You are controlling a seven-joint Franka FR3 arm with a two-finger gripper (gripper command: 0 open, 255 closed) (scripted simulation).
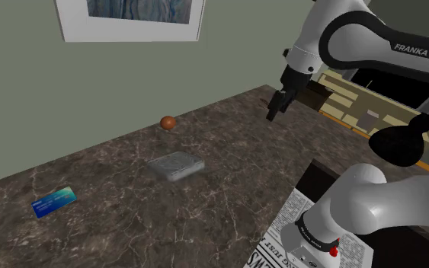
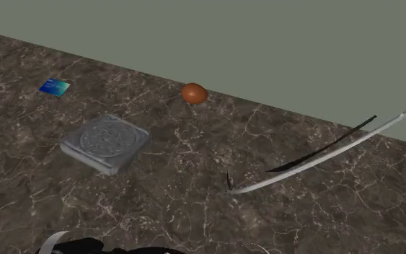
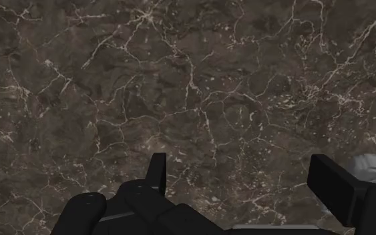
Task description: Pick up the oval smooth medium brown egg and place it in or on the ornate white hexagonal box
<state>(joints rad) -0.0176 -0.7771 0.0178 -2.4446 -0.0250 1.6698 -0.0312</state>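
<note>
We see a dark brown marble surface (image 1: 113, 228) laced with pale veins, running up to a grey-green wall (image 1: 68, 91). Three things lie on it, all well apart. A brown egg (image 1: 168, 122) sits near the wall. A flat grey box (image 1: 176, 165), with a round ornament on its lid, rests nearer the middle. Far to the shoulder view's left, we find a blue card (image 1: 53, 202) lying flat.

In the shoulder view, the white arm (image 1: 342, 30) carries capitals on its upper link that read "FRANKA EMIK", where the picture's edge cuts the word off. The newsprint sheet (image 1: 281, 236) on the stand shows a bold headline and columns too small to read. The blue card (image 1: 53, 202) bears print that cannot be made out.
</note>
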